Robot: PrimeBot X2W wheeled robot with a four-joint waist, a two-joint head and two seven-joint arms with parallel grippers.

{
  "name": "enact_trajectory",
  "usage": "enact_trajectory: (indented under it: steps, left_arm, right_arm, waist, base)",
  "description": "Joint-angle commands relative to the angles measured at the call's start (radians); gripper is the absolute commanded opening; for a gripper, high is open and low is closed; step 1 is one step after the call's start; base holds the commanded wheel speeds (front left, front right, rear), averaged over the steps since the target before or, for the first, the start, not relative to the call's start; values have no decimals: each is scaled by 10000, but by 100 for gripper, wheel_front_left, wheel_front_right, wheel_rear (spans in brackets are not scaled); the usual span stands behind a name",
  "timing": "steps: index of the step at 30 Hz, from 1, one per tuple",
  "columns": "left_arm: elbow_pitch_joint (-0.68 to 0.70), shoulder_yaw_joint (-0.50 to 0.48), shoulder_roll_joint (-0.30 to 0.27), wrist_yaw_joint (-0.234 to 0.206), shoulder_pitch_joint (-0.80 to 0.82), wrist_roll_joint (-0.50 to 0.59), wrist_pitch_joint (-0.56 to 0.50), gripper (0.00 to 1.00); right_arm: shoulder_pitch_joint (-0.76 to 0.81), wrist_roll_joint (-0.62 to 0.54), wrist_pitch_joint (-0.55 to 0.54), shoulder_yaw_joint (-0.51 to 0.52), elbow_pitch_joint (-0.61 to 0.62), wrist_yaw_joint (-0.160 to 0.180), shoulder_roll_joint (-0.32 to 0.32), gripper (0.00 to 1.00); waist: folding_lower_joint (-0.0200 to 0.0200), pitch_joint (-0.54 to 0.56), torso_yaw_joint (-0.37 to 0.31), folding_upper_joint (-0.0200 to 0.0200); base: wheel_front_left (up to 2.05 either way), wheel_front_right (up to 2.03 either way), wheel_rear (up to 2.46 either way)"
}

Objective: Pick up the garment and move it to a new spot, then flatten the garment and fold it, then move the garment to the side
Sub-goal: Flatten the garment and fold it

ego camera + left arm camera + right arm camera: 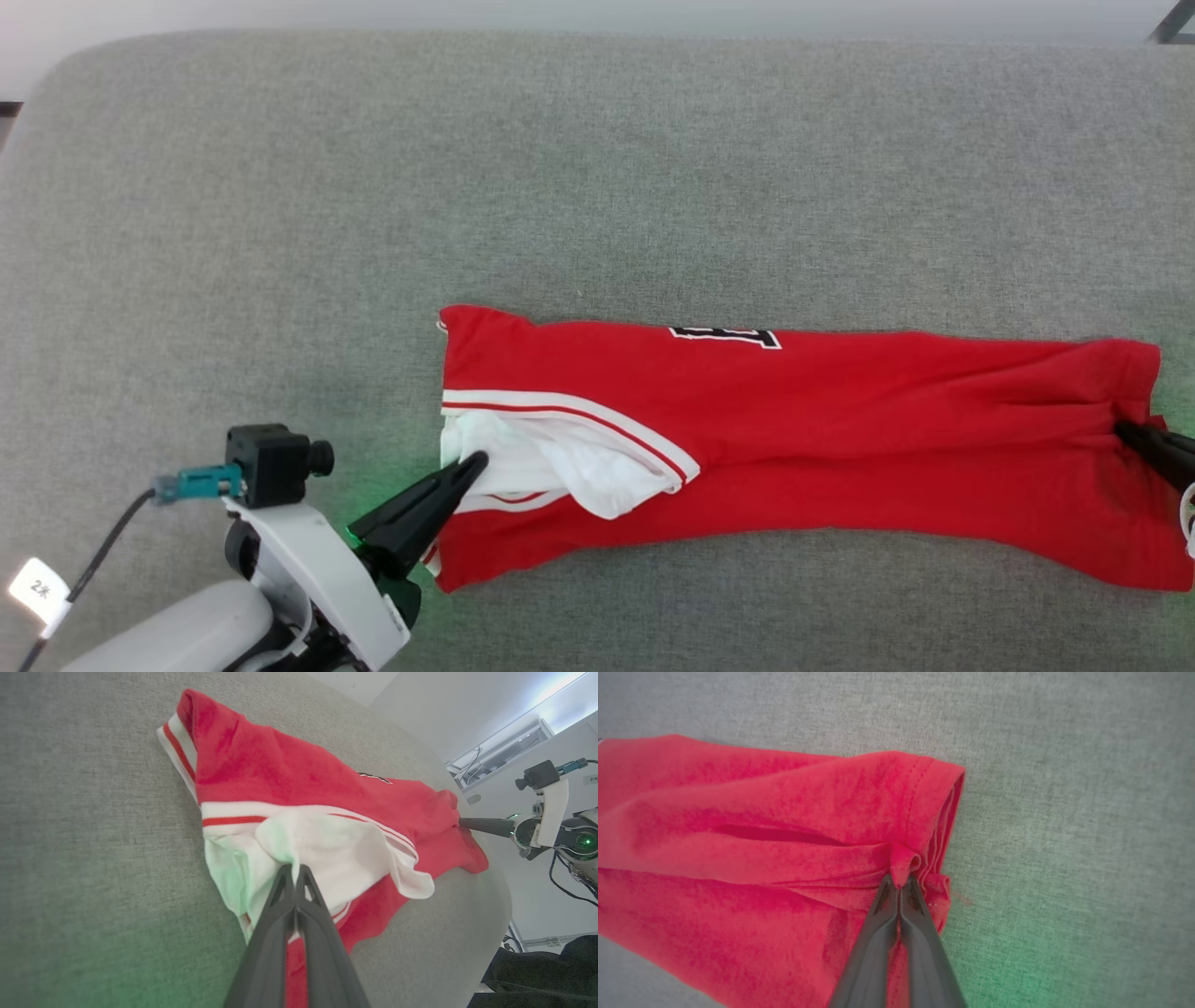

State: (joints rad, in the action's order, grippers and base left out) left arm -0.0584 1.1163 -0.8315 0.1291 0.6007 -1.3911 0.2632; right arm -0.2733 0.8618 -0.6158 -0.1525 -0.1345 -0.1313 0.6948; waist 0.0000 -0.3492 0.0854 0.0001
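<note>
Jaws of left gripper [476,460], lower left, pinched shut on white sleeve [560,467] of garment [840,420]; jaws of right gripper [1128,432], right edge, clamped on its red hem [924,807]. Garment lies folded lengthwise, lower centre to right, on grey desk [560,168].

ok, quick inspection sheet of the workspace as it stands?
Surface: grey fabric pad, even.
Job's things: red shirt folded into a long band, lying flat, white sleeve showing at its left end.
Clutter: nothing seen.
Tools: left tool shut on the white sleeve; right tool shut on a pinch of the red hem.
Cables: dark tagged cable at the left wrist camera.
Surroundings: pale wall beyond the pad.
</note>
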Motion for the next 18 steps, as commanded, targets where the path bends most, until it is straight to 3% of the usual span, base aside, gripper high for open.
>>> enact_trajectory:
  steps: [1, 3, 4, 5, 6, 7, 8, 14, 18]
  left_arm:
    - [-28, -90, 71, 23, -135, 50, 7, 0]
    - [-83, -265, 150, 23, -269, 146, 8, 0]
    - [-101, -368, 197, 23, -341, 201, 8, 18]
    - [-115, -474, 223, 23, -400, 258, 8, 40]
    - [-112, -598, 233, 23, -478, 297, 9, 59]
    - [-85, -714, 240, 23, -553, 364, 9, 94]
    - [-48, -855, 229, 23, -637, 408, 9, 100]
    - [284, -1938, 156, 23, -1361, 716, 10, 100]
    - [211, -3036, 396, -56, -2000, 1302, 7, 100]
  right_arm:
    - [180, -23, -6, -72, -137, 11, -125, 0]
    - [162, -67, 62, -75, -147, 11, -202, 0]
    - [157, -82, 153, -104, -85, 9, -215, 20]
    - [162, -42, 207, -122, -31, 9, -249, 47]
    - [182, 52, 252, -137, 23, 9, -283, 89]
    - [228, 167, 272, -136, 61, 9, -271, 100]
    - [263, 272, 305, -142, 137, 9, -237, 100]
    - [573, 981, 440, 412, 441, 9, -102, 100]
    - [1006, 1212, 347, 914, 493, 9, 101, 100]
  waist:
    - [0, -9, -1, -1]
    - [0, -1, 0, -1]
    - [0, 14, 6, -1]
    - [0, 40, 6, -1]
    - [0, 85, 1, -1]
    - [0, 151, 12, -1]
    - [0, 214, 15, -1]
    - [0, 621, 127, -1]
    - [0, 798, 280, -1]
  base:
    - [0, 0, 0]
    - [0, 0, 0]
    - [0, 0, 0]
    - [0, 0, 0]
    - [0, 0, 0]
    - [0, 0, 0]
    - [0, 0, 0]
    - [0, 0, 0]
    - [0, 0, 0]
